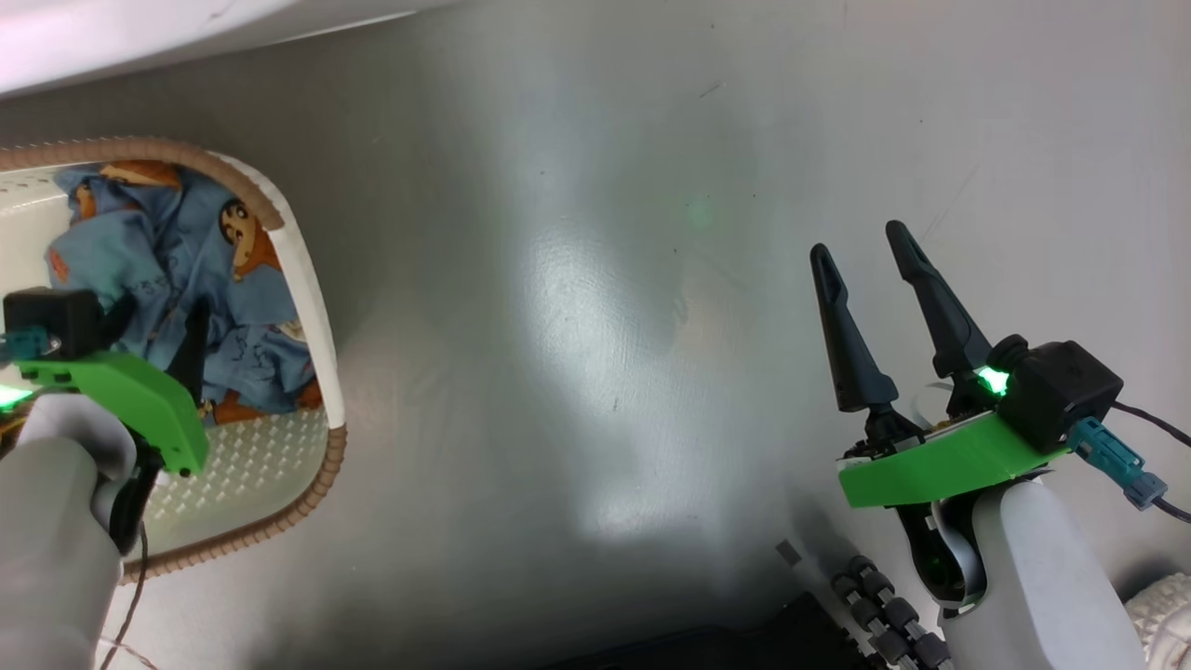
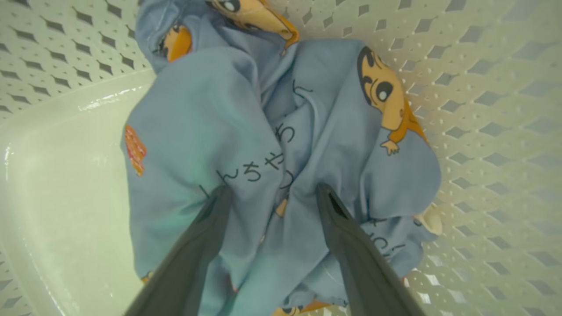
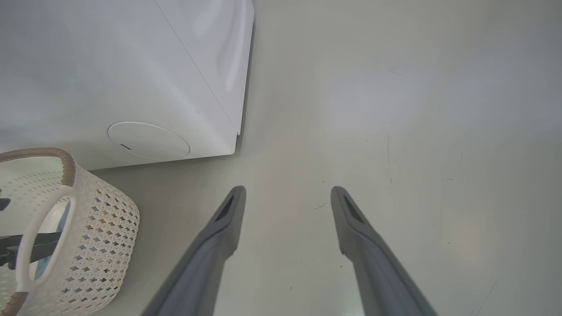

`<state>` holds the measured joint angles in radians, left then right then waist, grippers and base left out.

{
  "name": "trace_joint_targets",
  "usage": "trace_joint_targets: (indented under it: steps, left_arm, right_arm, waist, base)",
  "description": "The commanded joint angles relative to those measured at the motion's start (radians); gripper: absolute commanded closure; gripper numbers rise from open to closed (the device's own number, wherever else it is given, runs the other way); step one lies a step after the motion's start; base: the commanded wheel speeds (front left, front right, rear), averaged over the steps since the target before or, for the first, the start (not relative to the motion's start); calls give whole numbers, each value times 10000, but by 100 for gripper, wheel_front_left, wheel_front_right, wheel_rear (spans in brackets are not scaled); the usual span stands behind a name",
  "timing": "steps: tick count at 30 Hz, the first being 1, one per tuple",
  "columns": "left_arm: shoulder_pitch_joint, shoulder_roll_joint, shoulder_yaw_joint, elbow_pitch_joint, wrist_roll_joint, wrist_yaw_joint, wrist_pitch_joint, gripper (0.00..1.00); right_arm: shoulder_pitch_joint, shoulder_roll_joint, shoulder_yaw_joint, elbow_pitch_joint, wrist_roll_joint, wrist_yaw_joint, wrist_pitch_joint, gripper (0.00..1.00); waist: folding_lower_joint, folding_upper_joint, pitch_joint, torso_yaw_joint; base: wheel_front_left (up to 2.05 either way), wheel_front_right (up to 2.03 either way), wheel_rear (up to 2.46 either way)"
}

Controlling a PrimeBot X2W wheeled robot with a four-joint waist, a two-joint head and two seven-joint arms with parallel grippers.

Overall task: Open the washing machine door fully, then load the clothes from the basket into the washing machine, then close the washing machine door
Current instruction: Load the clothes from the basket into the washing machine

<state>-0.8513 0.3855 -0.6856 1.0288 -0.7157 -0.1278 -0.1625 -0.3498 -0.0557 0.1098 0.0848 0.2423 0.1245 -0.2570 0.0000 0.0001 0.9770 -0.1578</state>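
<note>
The cream basket (image 1: 312,307) with a brown rim stands on the floor at the left. In it lie the light blue printed clothes (image 1: 186,251). My left gripper (image 1: 163,321) reaches down into the basket. In the left wrist view it is open (image 2: 274,193), with both tips resting on the clothes (image 2: 210,123) and a fold of fabric between them, against the perforated basket (image 2: 483,109) wall. My right gripper (image 1: 858,240) hangs open over bare floor, also open (image 3: 287,193) in its own view. The washing machine (image 3: 109,66) shows its white lower front beside the basket (image 3: 105,228). The washing machine door is out of view.
A round flap (image 3: 148,140) sits low on the machine's front. The machine's white edge (image 1: 140,37) runs along the top left. Glossy grey floor (image 1: 577,326) spreads between the basket and my right arm. A black ribbed cable (image 1: 884,605) lies by the right arm's base.
</note>
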Motion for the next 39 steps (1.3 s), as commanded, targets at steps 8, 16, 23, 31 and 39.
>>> trace_joint_targets:
  steps: [8,16,23,31,39]
  left_arm:
    - [-301,474,-547,355,-389,-28,384,0]
    - [-442,299,-998,668,-898,-29,553,100]
    - [-113,213,-1022,686,-1417,-29,-186,100]
    - [493,64,-952,654,-1764,-29,-869,100]
    - [1126,106,192,-554,-1354,166,-988,100]
  right_arm:
    - [366,55,169,-212,68,62,-48,0]
    - [305,55,128,-124,72,62,-48,0]
    - [251,55,78,-58,50,62,-48,0]
    - [177,55,44,111,-80,62,-48,0]
    - [192,55,29,334,-189,62,-48,0]
  waist:
    - [0,-1,22,-5]
    - [0,-1,-168,14]
    - [0,-1,-723,182]
    - [0,-1,-1635,482]
    - [0,-1,-2688,778]
  base:
    - [0,0,0]
    - [0,0,0]
    - [0,0,0]
    - [0,0,0]
    - [0,0,0]
